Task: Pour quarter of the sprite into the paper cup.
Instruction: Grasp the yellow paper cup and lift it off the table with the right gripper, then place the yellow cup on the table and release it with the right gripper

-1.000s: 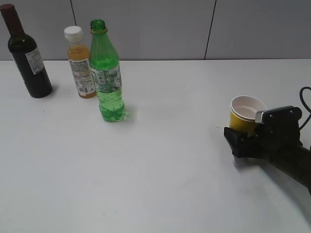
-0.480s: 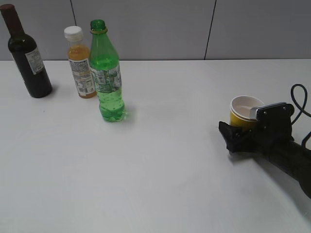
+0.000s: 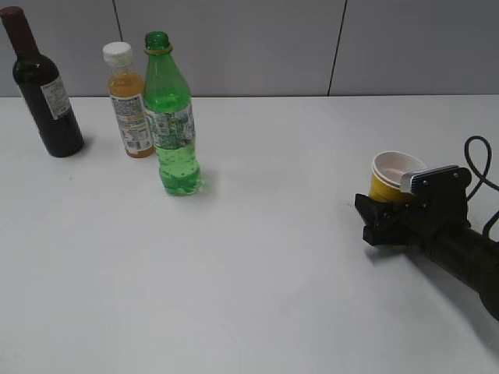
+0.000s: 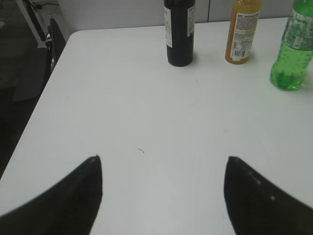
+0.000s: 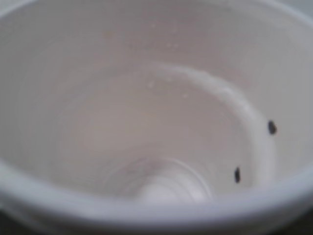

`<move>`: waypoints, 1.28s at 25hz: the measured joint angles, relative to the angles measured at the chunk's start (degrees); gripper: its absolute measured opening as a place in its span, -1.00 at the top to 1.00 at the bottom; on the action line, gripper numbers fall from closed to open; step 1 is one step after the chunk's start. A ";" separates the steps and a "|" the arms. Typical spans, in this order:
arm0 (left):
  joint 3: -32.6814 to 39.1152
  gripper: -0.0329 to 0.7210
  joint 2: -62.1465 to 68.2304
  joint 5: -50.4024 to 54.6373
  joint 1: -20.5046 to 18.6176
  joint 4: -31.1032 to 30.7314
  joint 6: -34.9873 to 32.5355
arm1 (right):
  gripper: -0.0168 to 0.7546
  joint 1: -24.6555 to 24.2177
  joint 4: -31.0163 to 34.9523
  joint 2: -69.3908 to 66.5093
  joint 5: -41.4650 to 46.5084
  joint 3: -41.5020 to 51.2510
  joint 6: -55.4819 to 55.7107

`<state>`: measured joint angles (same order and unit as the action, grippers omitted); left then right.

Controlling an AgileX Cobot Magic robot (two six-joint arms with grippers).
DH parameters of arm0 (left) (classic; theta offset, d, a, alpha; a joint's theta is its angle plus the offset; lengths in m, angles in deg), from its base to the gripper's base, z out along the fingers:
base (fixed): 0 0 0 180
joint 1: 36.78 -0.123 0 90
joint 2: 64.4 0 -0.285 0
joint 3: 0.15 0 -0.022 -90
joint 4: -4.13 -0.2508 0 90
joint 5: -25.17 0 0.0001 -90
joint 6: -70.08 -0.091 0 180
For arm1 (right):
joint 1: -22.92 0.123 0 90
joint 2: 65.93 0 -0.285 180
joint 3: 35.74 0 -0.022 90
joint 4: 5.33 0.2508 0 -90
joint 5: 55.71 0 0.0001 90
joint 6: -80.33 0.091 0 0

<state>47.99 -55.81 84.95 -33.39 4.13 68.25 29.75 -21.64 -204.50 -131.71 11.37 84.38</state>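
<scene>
The sprite (image 3: 173, 117), a tall green bottle with a green cap, stands upright at the back left of the white table; it also shows in the left wrist view (image 4: 291, 54). The yellow paper cup (image 3: 387, 185) is at the right, tilted slightly, between the jaws of my right gripper (image 3: 386, 201), which is shut on it. In the right wrist view the cup's white inside (image 5: 156, 112) fills the frame and hides the fingers. My left gripper (image 4: 163, 164) is open and empty above bare table, well short of the bottles. It is out of the exterior view.
A dark wine bottle (image 3: 47, 101) and an orange-juice bottle (image 3: 131, 109) with a white cap stand just left of the sprite; both show in the left wrist view (image 4: 179, 34) (image 4: 242, 34). The table's left edge (image 4: 49, 88) drops off to the floor.
My right gripper has shifted slightly left and turned, and the paper cup in it now leans a little. The bottles have not moved.
</scene>
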 joint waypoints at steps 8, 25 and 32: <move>0.00 -0.65 0.00 0.00 0.00 0.00 0.00 | -0.20 0.00 -3.16 4.10 4.67 0.64 0.50; 0.00 -0.65 0.00 0.00 0.00 0.00 0.00 | -0.20 7.36 -42.65 9.05 6.25 -13.84 7.49; 0.00 -0.65 0.00 0.00 0.00 0.00 0.00 | -0.20 14.37 -46.85 3.70 6.20 -22.09 13.75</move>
<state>47.99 -55.81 84.95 -33.39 4.13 68.25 44.12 -68.48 -200.81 -125.51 -10.72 98.12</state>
